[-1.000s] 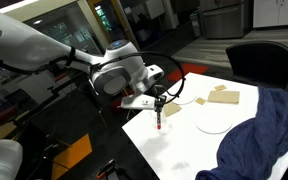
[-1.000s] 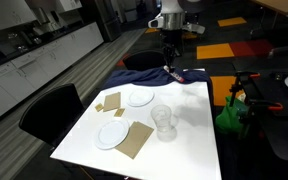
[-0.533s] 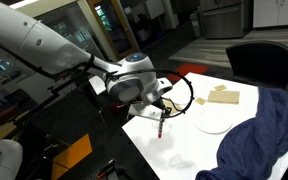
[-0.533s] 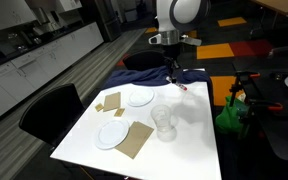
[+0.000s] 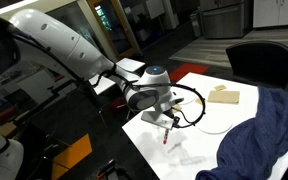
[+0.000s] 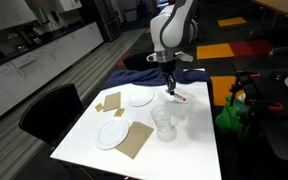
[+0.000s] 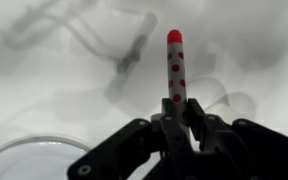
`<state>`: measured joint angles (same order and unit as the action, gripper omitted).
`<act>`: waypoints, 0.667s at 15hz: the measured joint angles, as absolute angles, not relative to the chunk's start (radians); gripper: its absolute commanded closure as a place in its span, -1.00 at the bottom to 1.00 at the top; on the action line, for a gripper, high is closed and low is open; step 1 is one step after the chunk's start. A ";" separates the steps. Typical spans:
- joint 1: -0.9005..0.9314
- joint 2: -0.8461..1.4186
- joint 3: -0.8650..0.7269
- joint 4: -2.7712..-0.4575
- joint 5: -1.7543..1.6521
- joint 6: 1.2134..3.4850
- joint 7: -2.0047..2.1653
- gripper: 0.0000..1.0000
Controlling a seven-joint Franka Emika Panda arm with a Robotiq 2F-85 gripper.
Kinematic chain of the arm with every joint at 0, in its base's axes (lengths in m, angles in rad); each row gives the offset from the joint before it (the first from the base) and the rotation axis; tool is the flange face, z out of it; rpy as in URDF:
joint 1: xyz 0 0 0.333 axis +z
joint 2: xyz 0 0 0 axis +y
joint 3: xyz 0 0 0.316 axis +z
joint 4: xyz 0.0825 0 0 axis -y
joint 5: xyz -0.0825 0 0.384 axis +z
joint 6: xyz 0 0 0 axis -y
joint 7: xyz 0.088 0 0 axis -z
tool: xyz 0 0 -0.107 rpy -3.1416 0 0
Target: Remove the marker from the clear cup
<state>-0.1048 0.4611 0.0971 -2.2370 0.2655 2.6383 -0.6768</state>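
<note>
A: Surface?
B: White table (image 6: 196, 140). From its centre: clear cup (image 6: 164, 123) at 4 o'clock, far plate (image 6: 139, 98) at 12, near plate (image 6: 112, 133) at 8.
A: Else?
B: Tan mat (image 6: 137, 139) just beside near plate, tan pieces (image 6: 112, 101) at 10, blue cloth (image 6: 159, 75) over the 12 o'clock edge.

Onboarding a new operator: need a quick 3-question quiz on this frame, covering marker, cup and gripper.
1. True or false: the marker is out of the clear cup.
2. What does the gripper hold? A) plate B) marker C) nothing
3. Fill in: the blue cloth lies on the white ____.
Key: 1 true; 2 B; 3 table.
</note>
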 measured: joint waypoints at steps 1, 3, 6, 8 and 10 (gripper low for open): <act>-0.111 0.492 0.102 -2.215 0.265 2.638 -0.676 0.90; -0.124 0.546 0.114 -2.172 0.264 2.637 -0.673 0.90; -0.137 0.615 0.126 -2.111 0.259 2.621 -0.657 0.90; -0.140 0.638 0.129 -2.075 0.255 2.592 -0.637 0.68; -0.144 0.651 0.132 -2.049 0.255 2.567 -0.622 0.09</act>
